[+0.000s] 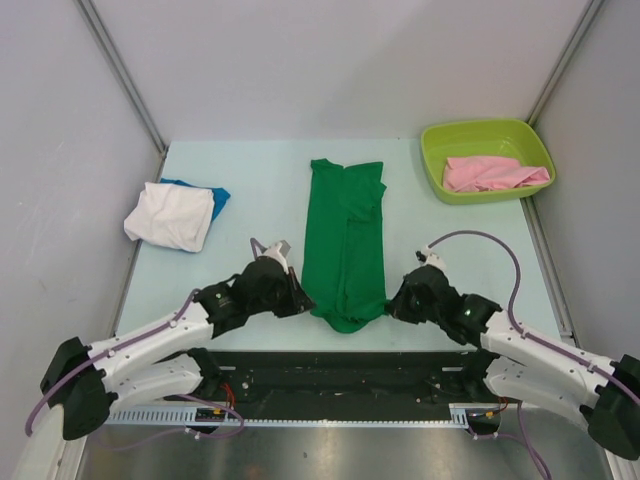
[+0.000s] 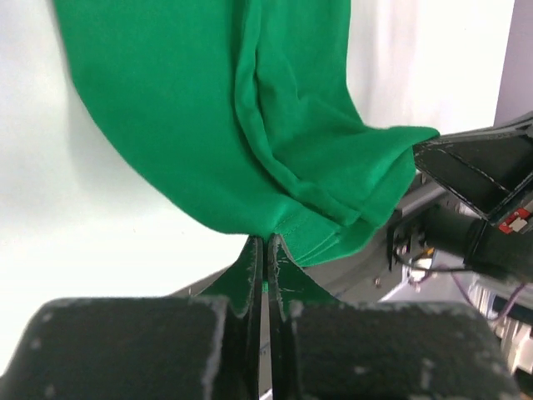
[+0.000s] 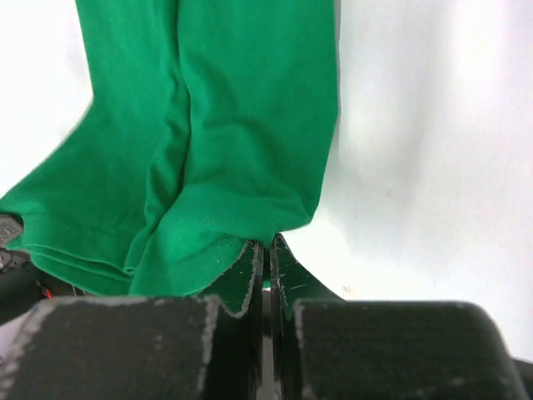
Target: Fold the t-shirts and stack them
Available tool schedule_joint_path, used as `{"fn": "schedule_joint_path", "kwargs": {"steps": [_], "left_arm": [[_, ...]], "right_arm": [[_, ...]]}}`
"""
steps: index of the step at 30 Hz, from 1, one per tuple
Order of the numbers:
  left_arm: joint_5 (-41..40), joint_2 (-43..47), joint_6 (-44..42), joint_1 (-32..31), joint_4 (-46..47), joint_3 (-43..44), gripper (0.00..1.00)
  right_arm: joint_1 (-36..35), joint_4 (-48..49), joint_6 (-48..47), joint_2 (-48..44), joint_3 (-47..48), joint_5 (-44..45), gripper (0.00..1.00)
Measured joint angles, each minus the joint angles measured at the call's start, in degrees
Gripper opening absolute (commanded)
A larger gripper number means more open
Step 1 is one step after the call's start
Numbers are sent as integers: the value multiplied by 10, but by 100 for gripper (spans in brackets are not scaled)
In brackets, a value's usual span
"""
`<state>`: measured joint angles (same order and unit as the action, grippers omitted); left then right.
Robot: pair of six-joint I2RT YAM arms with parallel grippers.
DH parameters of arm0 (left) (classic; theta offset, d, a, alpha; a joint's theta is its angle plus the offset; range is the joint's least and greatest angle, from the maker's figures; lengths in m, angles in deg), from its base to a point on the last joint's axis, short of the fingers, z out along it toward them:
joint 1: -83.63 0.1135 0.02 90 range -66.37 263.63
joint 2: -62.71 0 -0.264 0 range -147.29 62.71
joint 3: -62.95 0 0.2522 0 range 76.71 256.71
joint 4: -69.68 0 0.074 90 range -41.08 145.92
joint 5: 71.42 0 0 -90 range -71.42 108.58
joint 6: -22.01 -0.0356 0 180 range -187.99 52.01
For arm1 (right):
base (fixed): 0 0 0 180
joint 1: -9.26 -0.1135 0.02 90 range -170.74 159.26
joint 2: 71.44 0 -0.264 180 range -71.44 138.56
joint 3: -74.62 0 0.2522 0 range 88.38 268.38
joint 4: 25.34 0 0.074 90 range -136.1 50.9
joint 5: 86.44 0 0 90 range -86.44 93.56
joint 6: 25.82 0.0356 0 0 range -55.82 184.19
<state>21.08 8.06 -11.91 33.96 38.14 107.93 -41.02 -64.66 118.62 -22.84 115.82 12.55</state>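
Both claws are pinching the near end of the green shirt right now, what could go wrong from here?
One: the left claw and right claw each grip only the hem edge of the green t-shirt, so it may slip out when lifted. Two: the hem shows several stacked layers; a claw may hold only some, and the lengthwise fold could fall open.

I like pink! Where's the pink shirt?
In the top view, the pink shirt lies in the green tub at the far right corner of the table.
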Motion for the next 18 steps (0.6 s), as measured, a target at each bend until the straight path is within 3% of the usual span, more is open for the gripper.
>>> {"fn": "schedule_joint_path", "kwargs": {"steps": [11, 18], "left_arm": [[19, -92, -71, 140, 10, 42, 0], [53, -227, -103, 183, 57, 120, 0]], "right_arm": [[203, 124, -100, 131, 56, -126, 0], [245, 194, -115, 251, 118, -181, 0]]}}
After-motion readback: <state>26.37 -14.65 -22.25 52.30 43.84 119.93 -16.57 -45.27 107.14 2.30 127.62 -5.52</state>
